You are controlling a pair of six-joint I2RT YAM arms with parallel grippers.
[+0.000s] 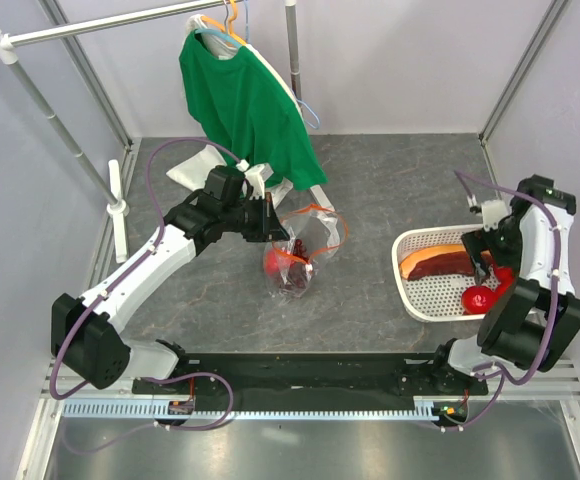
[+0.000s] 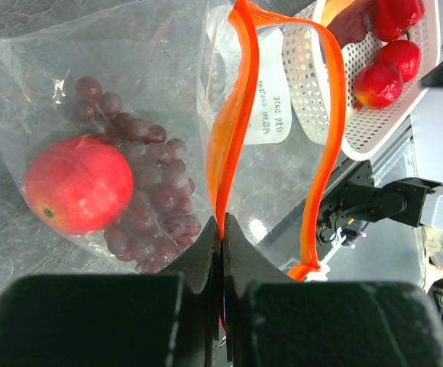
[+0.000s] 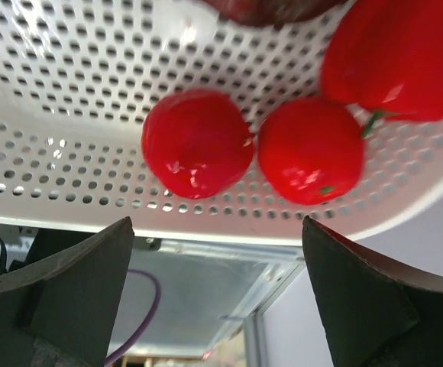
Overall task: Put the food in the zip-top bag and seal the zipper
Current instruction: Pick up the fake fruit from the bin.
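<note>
The left gripper [image 2: 223,229] is pinching its two black fingers tight on the thin orange-red zipper strip [image 2: 240,115] of the clear see-through plastic zip-top bag [image 2: 30,69]. It is holding that edge up near the middle of the mottled grey table [image 1: 390,190]. The strip's two sides are bowing apart in a loop, so the bag's mouth is standing open, and a white label with dark print [image 2: 271,107] is showing just beside the strip. Inside the bag, a glossy red round fruit [image 2: 76,183] is lying against a dark purple grape bunch [image 2: 156,199], both touching the plastic at the closed end. Well apart on the right side of the table, the right gripper [image 3: 214,229] is hovering with its jaws spread wide and gripping nothing, over the inside of a white perforated plastic basket [image 3: 69,115]. In that basket two more glossy red round fruits [image 3: 197,141] are sitting side by side, almost touching, with a red bell pepper [image 3: 401,57] just beside them. A dark reddish-brown oblong piece [image 1: 448,265] is lying further back in the basket. Behind the bag, a green T-shirt [image 1: 245,105] is hanging from a hanger on a white rail.
</note>
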